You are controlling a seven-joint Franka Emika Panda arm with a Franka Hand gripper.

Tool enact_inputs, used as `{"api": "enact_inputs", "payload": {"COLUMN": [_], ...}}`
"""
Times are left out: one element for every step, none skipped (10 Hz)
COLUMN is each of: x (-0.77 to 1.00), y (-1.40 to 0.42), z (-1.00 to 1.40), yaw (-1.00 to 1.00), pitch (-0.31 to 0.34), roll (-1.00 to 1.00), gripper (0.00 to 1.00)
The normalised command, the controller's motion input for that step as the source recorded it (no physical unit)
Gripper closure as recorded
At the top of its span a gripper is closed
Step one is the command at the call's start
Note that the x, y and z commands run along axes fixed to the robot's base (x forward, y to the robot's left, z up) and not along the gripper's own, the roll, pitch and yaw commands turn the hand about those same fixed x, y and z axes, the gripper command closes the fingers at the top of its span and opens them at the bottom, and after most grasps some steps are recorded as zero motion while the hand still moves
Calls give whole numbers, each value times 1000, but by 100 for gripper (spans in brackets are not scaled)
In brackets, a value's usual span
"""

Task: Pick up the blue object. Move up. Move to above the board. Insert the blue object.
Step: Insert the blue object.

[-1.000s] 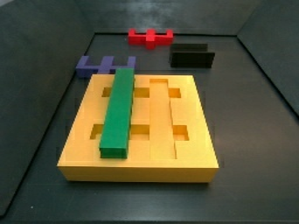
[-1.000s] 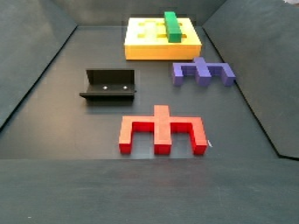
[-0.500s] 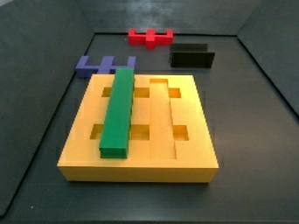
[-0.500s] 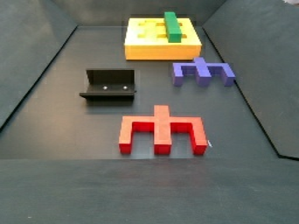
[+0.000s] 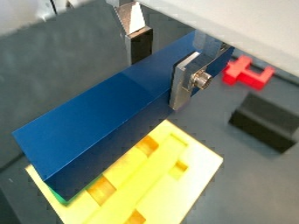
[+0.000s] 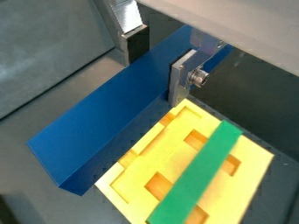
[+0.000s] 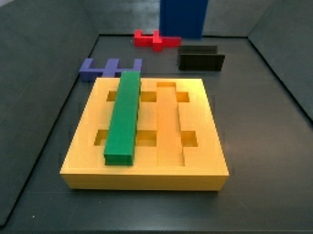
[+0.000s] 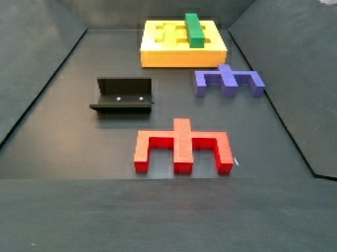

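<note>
My gripper [image 5: 160, 61] is shut on the blue object [image 5: 105, 114], a long straight blue bar held between both fingers; both wrist views show it [image 6: 105, 122]. In a side view only the bar's lower end [image 7: 184, 18] hangs in from the top, high over the far end of the floor; the gripper itself is out of frame there. The yellow board [image 7: 146, 164] lies below, seen under the bar in both wrist views [image 5: 187, 171] [image 6: 140, 166]. A green bar [image 7: 124, 114] lies in one of the board's grooves.
A purple comb-shaped block [image 7: 108, 67] [image 8: 230, 79] lies beside the board. A red pronged piece [image 8: 184, 146] [image 5: 247, 72] and the dark fixture [image 8: 122, 95] [image 7: 202, 58] stand further off. Dark walls enclose the floor.
The blue bar's end has come into a side view at the top, where nothing showed before. The pieces on the floor and the board have not moved.
</note>
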Motion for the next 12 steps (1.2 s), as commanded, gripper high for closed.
{"api": "enact_inputs", "payload": {"x": [214, 140, 183, 91, 66, 31, 103, 0, 69, 69, 0, -114], "y": [-169, -151, -157, -80, -63, -257, -294, -34, 0, 0, 14, 0], "z": [-557, -474, -497, -431, -394, -560, -694, -680, -671, -637, -534, -380], "yaw": [0, 0, 0, 0, 0, 0, 0, 260, 277, 114, 0, 49], "pitch": [19, 51, 20, 0, 0, 0, 0, -44, -83, -63, -97, -174], "roll": [169, 246, 207, 106, 89, 337, 333, 170, 4, 0, -137, -220], "gripper": [100, 100, 100, 100, 100, 100, 100, 100, 100, 100, 100, 100]}}
